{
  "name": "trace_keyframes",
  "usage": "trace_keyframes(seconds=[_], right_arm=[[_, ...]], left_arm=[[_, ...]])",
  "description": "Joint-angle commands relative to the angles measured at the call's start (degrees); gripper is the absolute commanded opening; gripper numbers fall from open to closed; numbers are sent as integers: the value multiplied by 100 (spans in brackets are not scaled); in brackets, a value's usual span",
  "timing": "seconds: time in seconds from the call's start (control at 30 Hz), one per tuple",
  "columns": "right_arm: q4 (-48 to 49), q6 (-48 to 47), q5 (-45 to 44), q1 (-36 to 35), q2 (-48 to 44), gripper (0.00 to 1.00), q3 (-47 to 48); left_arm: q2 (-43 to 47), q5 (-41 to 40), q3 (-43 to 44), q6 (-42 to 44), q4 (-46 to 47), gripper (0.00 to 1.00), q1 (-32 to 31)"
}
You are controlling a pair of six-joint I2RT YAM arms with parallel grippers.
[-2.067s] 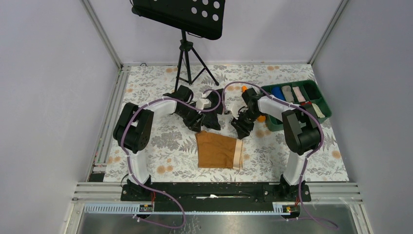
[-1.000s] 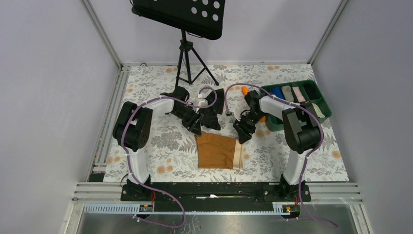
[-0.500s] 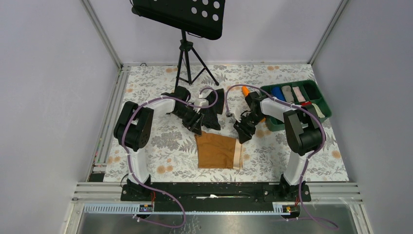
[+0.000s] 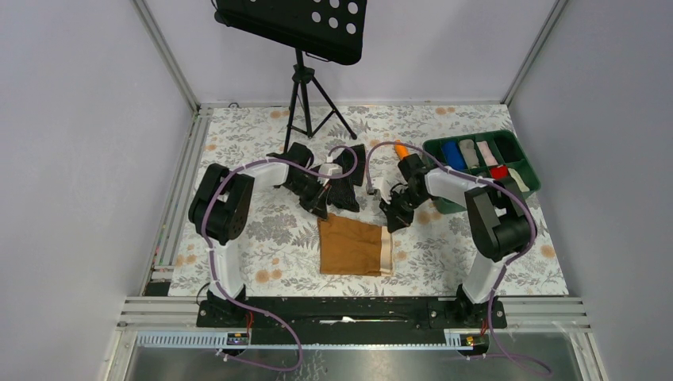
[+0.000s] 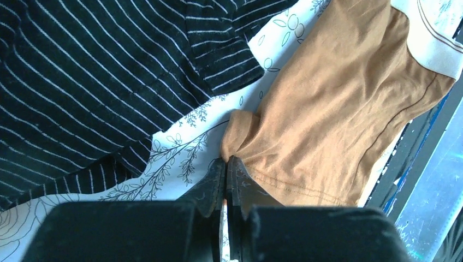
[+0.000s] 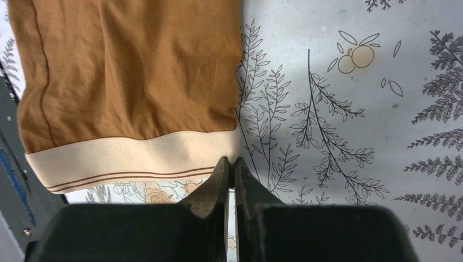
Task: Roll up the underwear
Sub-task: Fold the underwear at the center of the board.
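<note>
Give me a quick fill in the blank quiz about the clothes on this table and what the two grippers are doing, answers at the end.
1. The black garment beside the underwear has thin white ____.
2. The left gripper and the right gripper both have their jaws ____ at the underwear's far corners.
3. The right gripper sits at the corner that carries the pale beige ____.

Missing words: stripes; shut; waistband
</note>
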State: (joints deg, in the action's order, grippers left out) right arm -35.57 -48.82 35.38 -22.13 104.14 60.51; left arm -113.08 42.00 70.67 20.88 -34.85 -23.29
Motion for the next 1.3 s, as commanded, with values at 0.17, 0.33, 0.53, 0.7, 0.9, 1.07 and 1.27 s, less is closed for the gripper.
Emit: trace_keyframes(seconds=[0.17, 0.33, 0.53, 0.7, 0.9, 1.07, 1.27], right_arm=[[1237, 301, -1318, -159, -945, 0, -757], [1545, 266, -1556, -309, -1634, 0, -1062], [1743, -124, -1614, -335, -2339, 0, -1328], [1808, -309, -1544, -352, -2762, 0, -1456], [1579, -256, -1632, -531, -3155, 0, -1743], [1477, -300, -1901, -719, -3424, 0, -2026], [1465, -368, -2155, -909, -3747, 0, -2125]], left_arm=[[963, -338, -752, 364, 381, 0, -62], [1802, -194, -1147, 286, 951, 0, -62], [1863, -76, -871, 410, 567, 0, -62], [1867, 279, -669, 268, 479, 0, -78], [2227, 653, -843, 420, 152, 0, -176], [2304, 844, -995, 658, -275, 0, -465], [2323, 878, -1164, 644, -340, 0, -940]])
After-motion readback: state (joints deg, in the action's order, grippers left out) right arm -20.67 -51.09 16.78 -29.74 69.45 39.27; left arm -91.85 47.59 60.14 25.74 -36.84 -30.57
